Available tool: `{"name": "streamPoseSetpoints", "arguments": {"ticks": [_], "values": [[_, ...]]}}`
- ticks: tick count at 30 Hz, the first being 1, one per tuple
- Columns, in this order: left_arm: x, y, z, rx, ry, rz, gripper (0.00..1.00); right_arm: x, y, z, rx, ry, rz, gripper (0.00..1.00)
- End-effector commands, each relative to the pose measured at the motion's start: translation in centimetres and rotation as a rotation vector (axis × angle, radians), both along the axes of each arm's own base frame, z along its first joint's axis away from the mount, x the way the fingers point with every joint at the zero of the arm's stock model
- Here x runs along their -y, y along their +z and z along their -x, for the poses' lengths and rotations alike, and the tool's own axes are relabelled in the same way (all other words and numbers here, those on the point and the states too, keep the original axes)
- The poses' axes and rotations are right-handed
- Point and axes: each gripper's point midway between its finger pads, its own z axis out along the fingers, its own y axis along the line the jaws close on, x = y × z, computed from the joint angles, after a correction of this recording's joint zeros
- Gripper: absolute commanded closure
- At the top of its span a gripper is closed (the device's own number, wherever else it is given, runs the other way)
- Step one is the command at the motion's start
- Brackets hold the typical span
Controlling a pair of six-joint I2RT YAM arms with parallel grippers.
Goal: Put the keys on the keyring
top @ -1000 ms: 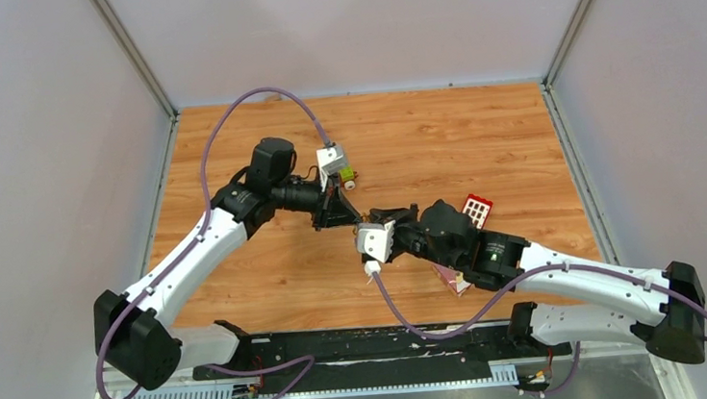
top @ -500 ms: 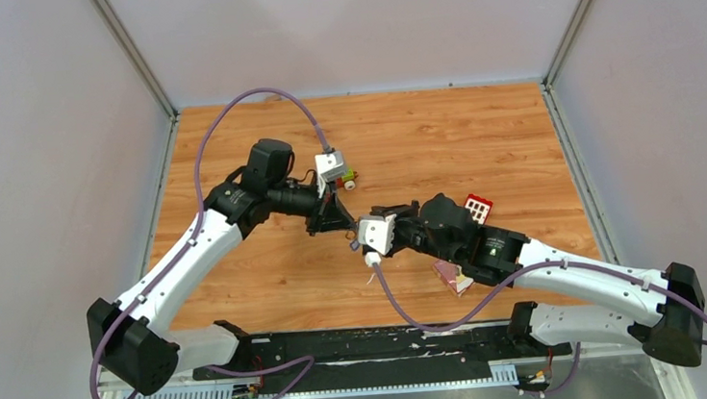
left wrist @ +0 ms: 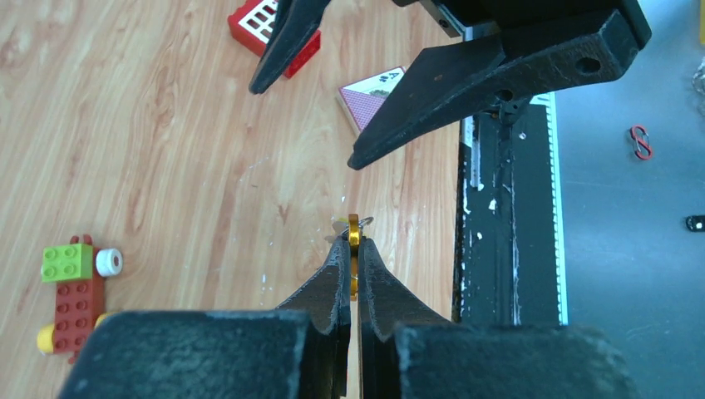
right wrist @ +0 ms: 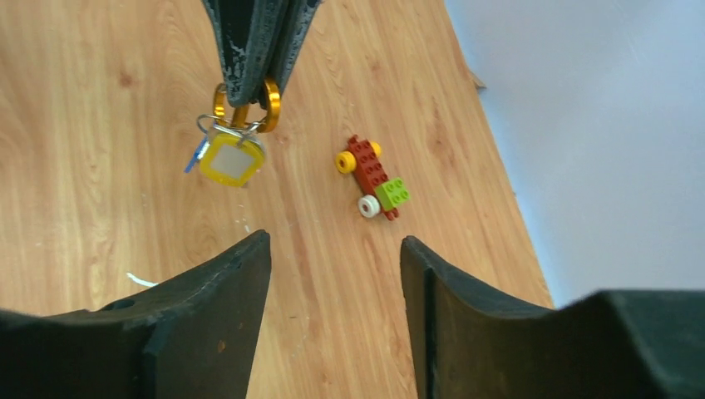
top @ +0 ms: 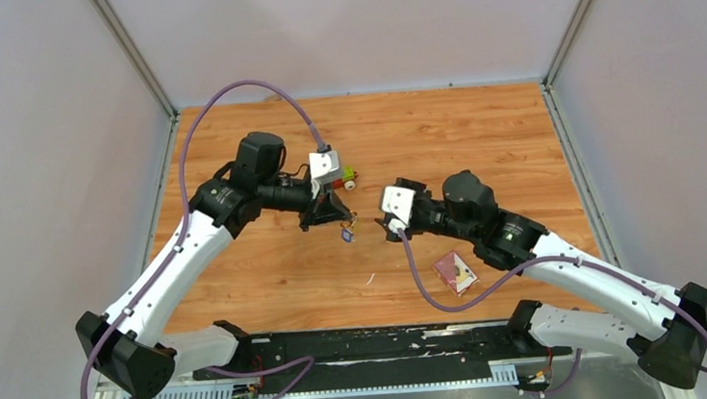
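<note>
Over the wood table (top: 479,131), with left gripper (left wrist: 352,249) pinched shut on keyring (right wrist: 272,104), keys (right wrist: 226,162) dangling, and right gripper (right wrist: 335,243) parted, empty, confirm both threaded before lowering gently.

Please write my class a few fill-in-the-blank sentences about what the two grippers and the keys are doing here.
The left gripper is ____ on the gold keyring.
The right gripper stands ____, holding nothing.
The square key head facing the right wrist camera is ____.
Missing words: shut; open; yellow.
</note>
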Motion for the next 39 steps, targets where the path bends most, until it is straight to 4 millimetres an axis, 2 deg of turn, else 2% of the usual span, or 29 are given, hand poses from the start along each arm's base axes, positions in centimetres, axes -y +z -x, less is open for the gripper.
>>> {"name": "streamPoseSetpoints", "arguments": {"ticks": [1, 3, 4, 6, 9, 14, 21, 24, 30, 37, 39], "values": [[0.0, 1.7, 1.8, 0.069, -0.102, 0.055, 1.0, -1.8, 1.1, 2.8, -0.128, 0.16, -0.084, 0.37], [0.1, 2.0, 2.2, 0.1, -0.12, 0.093, 1.0, -2.2, 0.8, 3.2, -0.169, 0.199, -0.081, 0.3], [0.1, 2.2, 2.5, 0.114, -0.125, 0.111, 1.0, -2.4, 0.7, 3.4, -0.187, 0.217, -0.08, 0.24], [0.0, 2.6, 3.0, 0.139, -0.136, 0.14, 1.0, -2.7, 0.4, 4.0, -0.223, 0.255, -0.076, 0.02], [0.1, 2.6, 3.5, 0.124, -0.149, 0.148, 1.0, -3.4, 0.0, 4.6, -0.273, 0.304, -0.068, 0.0], [0.3, 2.0, 4.0, 0.111, -0.166, 0.146, 1.0, -4.4, -0.6, 5.0, -0.337, 0.36, -0.047, 0.08], [0.4, 1.3, 4.1, 0.11, -0.17, 0.139, 1.0, -4.9, -0.4, 6.2, -0.4, 0.452, -0.044, 0.31], [0.4, 1.5, 4.0, 0.113, -0.167, 0.145, 1.0, -5.0, -0.7, 6.2, -0.406, 0.454, -0.041, 0.4], [0.6, 1.8, 4.0, 0.113, -0.161, 0.157, 1.0, -5.4, -1.5, 6.4, -0.445, 0.473, -0.031, 0.48], [0.5, 1.7, 3.9, 0.123, -0.151, 0.154, 1.0, -5.5, -1.8, 6.2, -0.451, 0.476, -0.023, 0.71], [0.4, 1.5, 3.8, 0.126, -0.15, 0.148, 1.0, -5.3, -1.6, 6.1, -0.443, 0.469, -0.027, 0.74]]}}
